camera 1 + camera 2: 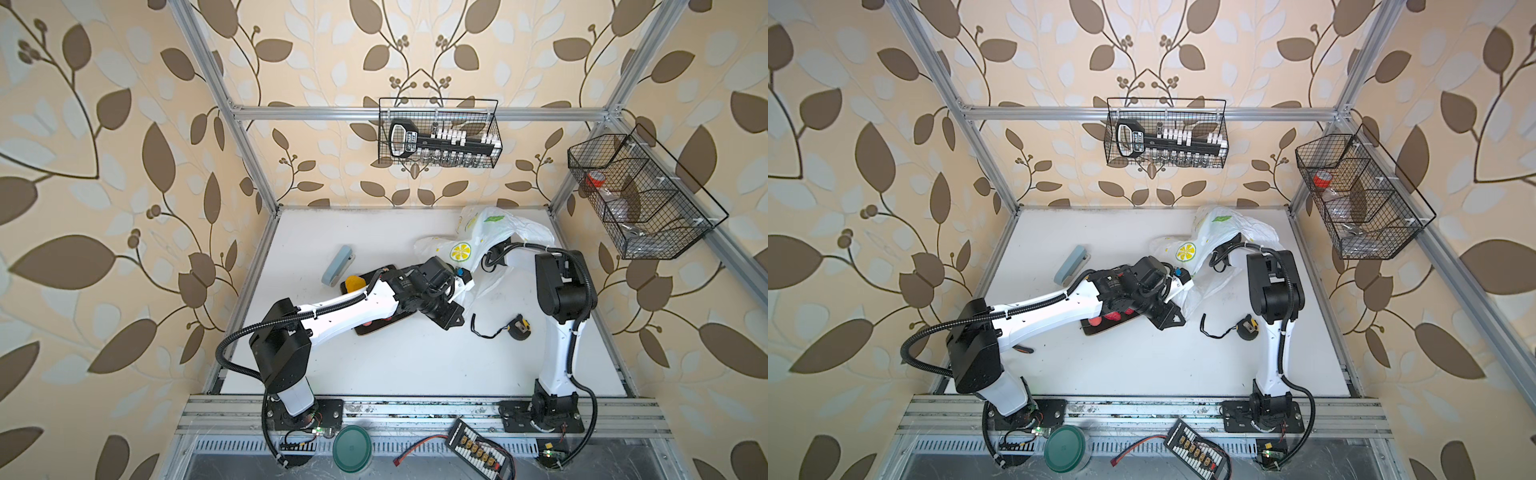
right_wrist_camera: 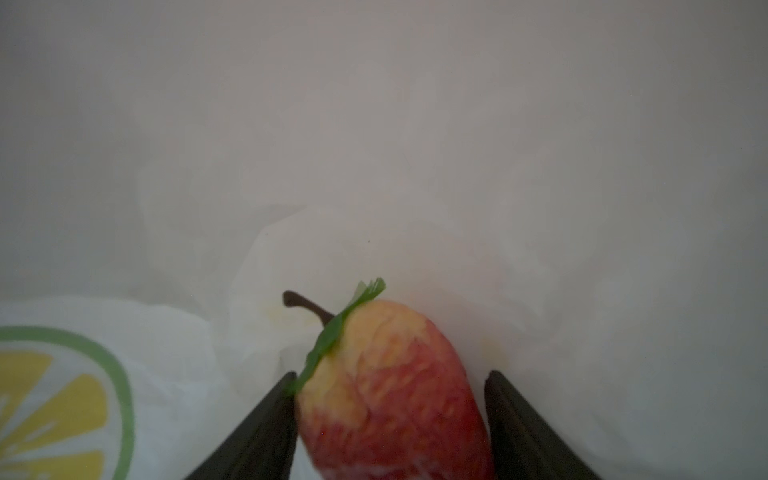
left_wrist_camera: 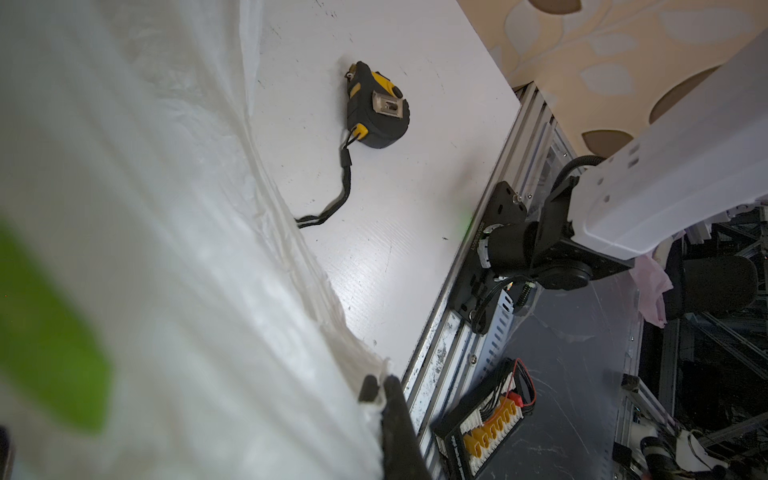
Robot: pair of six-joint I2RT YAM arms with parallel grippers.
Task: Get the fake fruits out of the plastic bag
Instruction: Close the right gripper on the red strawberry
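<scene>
Inside the plastic bag [image 2: 166, 353], the right gripper [image 2: 391, 375] has its jaws about half apart, closed against the sides of a peach [image 2: 386, 399]. The peach is blurred, red flushing to yellow, with a green leaf and a brown stem. The left gripper [image 3: 380, 384], its jaws together, pinches the bag's rim. The white, lemon-printed bag bunches at the table's [image 1: 395, 365] far right. Red fruits [image 1: 1112, 316] rest on the dark tray [image 1: 1096, 331].

Front strip of table [image 1: 395, 365] bare, free between arm bases. Mid-table blocked by left arm [image 1: 353, 307] lying over dark tray [image 1: 374, 329]. Tape measure [image 1: 519, 328] and strap just beside plastic bag [image 1: 490, 232] edge. Blue-grey case [image 1: 336, 270] left of tray. Bag film encloses right gripper [image 2: 391, 374]; fake fruit [image 2: 386, 411] fills its jaw gap.
</scene>
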